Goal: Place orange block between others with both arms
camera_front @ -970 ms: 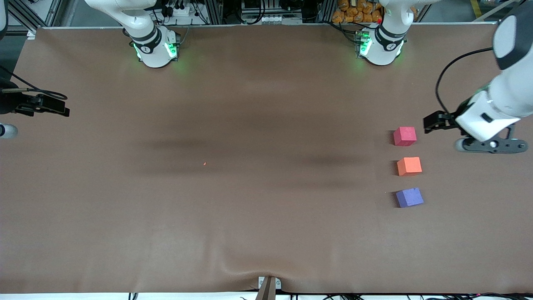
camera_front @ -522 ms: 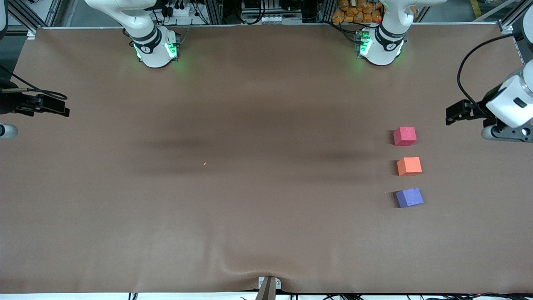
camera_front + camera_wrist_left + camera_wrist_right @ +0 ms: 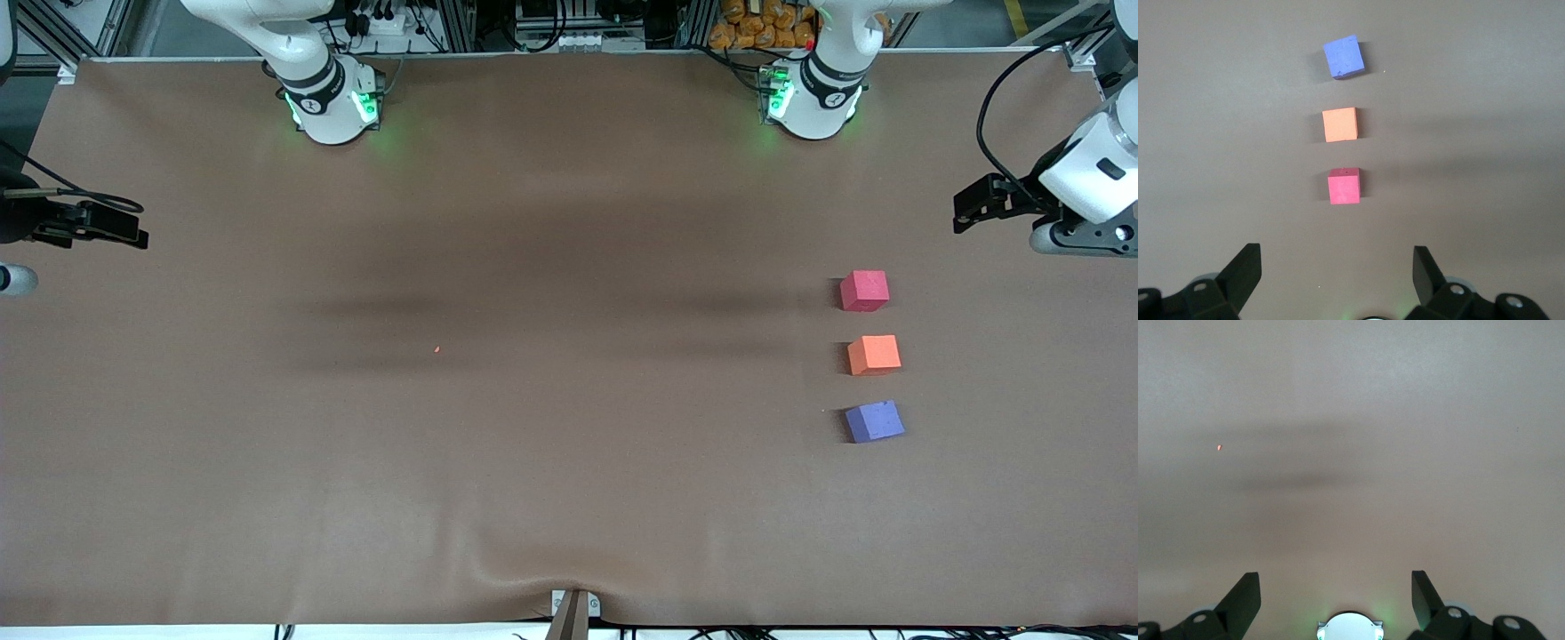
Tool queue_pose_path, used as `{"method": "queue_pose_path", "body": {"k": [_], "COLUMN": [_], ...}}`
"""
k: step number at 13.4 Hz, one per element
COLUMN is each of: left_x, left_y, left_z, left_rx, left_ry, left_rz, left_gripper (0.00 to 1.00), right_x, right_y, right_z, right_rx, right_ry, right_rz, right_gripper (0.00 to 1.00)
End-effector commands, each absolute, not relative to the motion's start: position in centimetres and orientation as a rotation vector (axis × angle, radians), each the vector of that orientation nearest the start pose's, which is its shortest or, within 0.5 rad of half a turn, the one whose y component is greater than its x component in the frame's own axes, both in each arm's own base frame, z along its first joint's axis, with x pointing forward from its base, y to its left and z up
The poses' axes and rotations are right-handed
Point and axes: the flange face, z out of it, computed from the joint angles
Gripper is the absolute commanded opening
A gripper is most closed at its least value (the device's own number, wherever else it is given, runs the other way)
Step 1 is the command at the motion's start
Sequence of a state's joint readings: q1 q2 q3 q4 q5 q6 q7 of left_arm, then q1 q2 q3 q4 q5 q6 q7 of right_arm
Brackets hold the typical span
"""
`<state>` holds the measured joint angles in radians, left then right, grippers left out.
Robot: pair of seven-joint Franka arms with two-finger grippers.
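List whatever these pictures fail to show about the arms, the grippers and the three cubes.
- Left gripper, front view: fingers visible beside its own white wrist at the picture's edge; the left wrist view shows them open and empty.
- Right gripper, front view: cut by the picture's edge; open in the right wrist view.
- Both arms' upper links: cut off by the top edge.
- Orange block, red-pink cube, purple-blue cube: undersides unseen.
- Orange speck: too small to identify.

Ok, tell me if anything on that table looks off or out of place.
Little stands out. The purple block sits slightly turned compared with the orange block and red block. A tiny orange speck lies on the bare table, apart from them.
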<state>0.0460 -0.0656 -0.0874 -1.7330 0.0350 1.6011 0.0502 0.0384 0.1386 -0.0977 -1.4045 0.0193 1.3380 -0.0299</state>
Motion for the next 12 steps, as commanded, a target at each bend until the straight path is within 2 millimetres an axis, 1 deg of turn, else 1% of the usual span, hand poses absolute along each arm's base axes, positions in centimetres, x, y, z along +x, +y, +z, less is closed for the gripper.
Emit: {"method": "queue_pose_path", "body": {"k": [1, 2, 4, 6, 7, 8, 9, 10, 12], "left_x": [52.6, 52.5, 52.6, 52.6, 52.7, 53.3, 53.9, 54.1, 54.1], "left_y": [-3.6, -4.5, -5.5, -6.1, -6.2, -6.1, -6.0, -6.0, -6.0], "left_z": [59.1, 59.2, 59.2, 59.7, 59.8, 60.0, 60.1, 60.1, 60.0], "left_rx": [-3.112, -3.107, -3.105, -3.108, -3.111, -3.112, -3.114, -3.114, -3.115], "left_ry": [0.168, 0.189, 0.216, 0.219, 0.171, 0.136, 0.133, 0.133, 0.130], "left_rz": [0.070, 0.067, 0.064, 0.049, 0.043, 0.038, 0.038, 0.048, 0.057], "left_gripper": [1.00, 1.00, 1.00, 1.00, 1.00, 1.00, 1.00, 1.00, 1.00], "right_x": [57.0, 57.0, 57.0, 57.0, 57.0, 57.0, 57.0, 57.0, 57.0], "right_y": [-2.8, -2.9, -2.7, -2.6, -2.6, -2.6, -2.6, -2.5, -2.6], "right_z": [60.7, 60.7, 60.8, 60.7, 60.7, 60.7, 60.8, 60.8, 60.8], "right_rx": [-3.108, -3.106, -3.107, -3.107, -3.108, -3.110, -3.111, -3.112, -3.111], "right_ry": [0.070, 0.072, 0.067, 0.065, 0.065, 0.065, 0.063, 0.061, 0.063], "right_rz": [0.314, 0.314, 0.312, 0.312, 0.314, 0.314, 0.312, 0.312, 0.317], "right_gripper": [1.00, 1.00, 1.00, 1.00, 1.00, 1.00, 1.00, 1.00, 1.00]}}
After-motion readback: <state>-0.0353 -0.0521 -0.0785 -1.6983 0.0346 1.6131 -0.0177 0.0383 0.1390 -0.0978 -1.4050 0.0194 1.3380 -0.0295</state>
